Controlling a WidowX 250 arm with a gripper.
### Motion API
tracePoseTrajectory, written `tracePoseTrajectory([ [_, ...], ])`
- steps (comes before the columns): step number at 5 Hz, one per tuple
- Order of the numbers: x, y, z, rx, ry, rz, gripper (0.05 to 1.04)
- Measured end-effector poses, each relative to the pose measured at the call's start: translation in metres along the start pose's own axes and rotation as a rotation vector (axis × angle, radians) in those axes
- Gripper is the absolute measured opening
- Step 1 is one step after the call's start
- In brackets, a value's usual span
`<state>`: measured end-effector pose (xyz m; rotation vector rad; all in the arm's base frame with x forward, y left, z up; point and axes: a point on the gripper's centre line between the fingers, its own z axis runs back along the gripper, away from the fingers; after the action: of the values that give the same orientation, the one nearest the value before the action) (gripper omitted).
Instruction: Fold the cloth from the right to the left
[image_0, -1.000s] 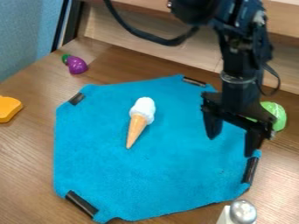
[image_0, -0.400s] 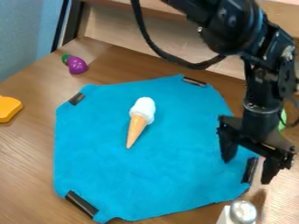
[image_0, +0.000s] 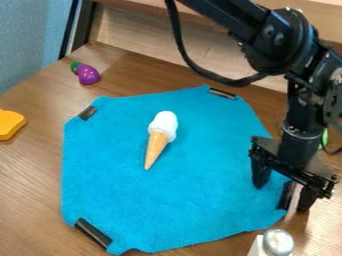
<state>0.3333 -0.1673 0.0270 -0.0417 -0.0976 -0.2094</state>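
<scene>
wood-grain table (image_0: 30, 185): blue cloth (image_0: 180, 200); at four o'clock, gripper (image_0: 283, 190), fingers spread; best lowered astride the edge, then closed.

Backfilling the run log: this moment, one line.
blue cloth: spread out, unfolded | gripper: open, at cloth's right edge | toy ice cream cone: lying on cloth

And here's the brown wood-grain counter (image_0: 33, 185), running back to a paler wooden panel (image_0: 143, 37) along its far side. Over at the upper left stands a blue wall (image_0: 33, 40), with a dark upright post (image_0: 81, 30) right beside the panel!
</scene>
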Motion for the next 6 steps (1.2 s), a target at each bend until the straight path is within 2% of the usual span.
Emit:
tracePoseTrajectory([
  [2,0.005,0.001,-0.002,0.014,-0.012,0.029,0.384],
  [3,0.005,0.002,-0.002,0.019,-0.012,0.032,0.189],
  [4,0.002,0.003,0.000,0.017,-0.010,0.040,0.089],
  [5,-0.003,0.011,0.012,-0.006,-0.014,0.047,0.068],
  [6,0.002,0.035,0.044,-0.028,-0.080,0.097,0.067],
])
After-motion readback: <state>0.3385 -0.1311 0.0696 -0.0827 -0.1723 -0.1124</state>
